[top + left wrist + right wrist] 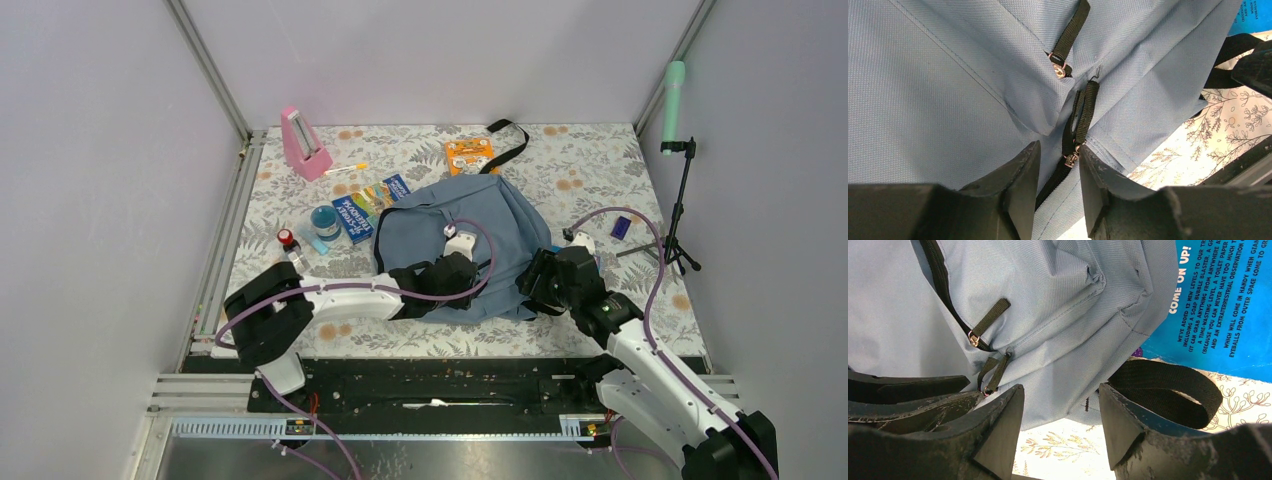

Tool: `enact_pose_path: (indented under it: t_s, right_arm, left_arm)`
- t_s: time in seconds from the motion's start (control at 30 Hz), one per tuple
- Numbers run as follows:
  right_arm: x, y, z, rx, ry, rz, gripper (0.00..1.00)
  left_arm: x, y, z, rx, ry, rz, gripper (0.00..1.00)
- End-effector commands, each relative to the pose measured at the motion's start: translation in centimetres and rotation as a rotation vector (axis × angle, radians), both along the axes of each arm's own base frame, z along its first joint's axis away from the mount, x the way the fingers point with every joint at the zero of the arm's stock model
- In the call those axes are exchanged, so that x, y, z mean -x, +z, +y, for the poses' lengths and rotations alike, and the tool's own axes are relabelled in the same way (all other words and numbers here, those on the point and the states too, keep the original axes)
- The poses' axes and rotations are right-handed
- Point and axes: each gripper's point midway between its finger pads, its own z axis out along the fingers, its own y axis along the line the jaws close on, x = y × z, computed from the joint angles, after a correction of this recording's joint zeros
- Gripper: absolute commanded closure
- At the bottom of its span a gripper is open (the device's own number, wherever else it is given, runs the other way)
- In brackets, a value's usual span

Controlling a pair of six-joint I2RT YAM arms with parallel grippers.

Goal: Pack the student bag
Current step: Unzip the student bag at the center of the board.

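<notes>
The grey-blue student bag [470, 235] lies flat in the middle of the table, zipped shut. My left gripper [458, 270] is on its near edge. In the left wrist view it [1058, 156] is open, its jaws either side of a black zipper pull [1071, 159] that touches the right finger. My right gripper [537, 280] is at the bag's near right corner. In the right wrist view it [1060, 392] is open, with the bag's corner [1073, 340] just beyond the fingertips and a black strap loop [1168, 385] beside the right finger.
A blue printed book [1220, 305] lies partly under the bag's right side. To the left are blue books [358, 215], a blue jar [325, 220], a red-capped bottle [289, 243], a pen [346, 168] and a pink wedge [303, 143]. An orange pack [470, 155] lies behind; a tripod [680, 215] stands right.
</notes>
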Motion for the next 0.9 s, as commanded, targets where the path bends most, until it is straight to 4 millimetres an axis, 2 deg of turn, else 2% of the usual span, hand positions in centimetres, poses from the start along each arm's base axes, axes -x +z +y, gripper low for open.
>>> enact_pose_path:
  t_s: [0.0, 0.37, 0.57, 0.63, 0.7, 0.87]
  right_arm:
    - [-0.7, 1.3, 0.1, -0.006, -0.014, -0.033, 0.37]
    - [-0.6, 1.1, 0.1, -0.005, -0.015, -0.030, 0.37]
    - [-0.6, 1.0, 0.0, -0.005, -0.018, -0.032, 0.37]
    - [-0.6, 1.0, 0.0, -0.006, -0.017, -0.031, 0.37]
    - [-0.6, 1.0, 0.0, -0.005, -0.017, -0.031, 0.37]
    - [-0.5, 0.9, 0.0, -0.005, -0.017, -0.030, 0.37]
  left_arm:
    - [-0.5, 1.7, -1.4, 0.053, 0.006, -0.017, 0.64]
    - [0.0, 1.4, -3.0, 0.099, -0.018, 0.019, 0.68]
    - [-0.2, 0.6, -2.9, 0.080, -0.010, 0.022, 0.69]
    - [-0.4, 0.5, -2.7, 0.072, -0.001, 0.015, 0.74]
    - [-0.5, 0.5, -2.5, 0.069, 0.009, 0.011, 0.78]
    - [-0.9, 0.9, -2.3, 0.072, 0.036, -0.007, 0.78]
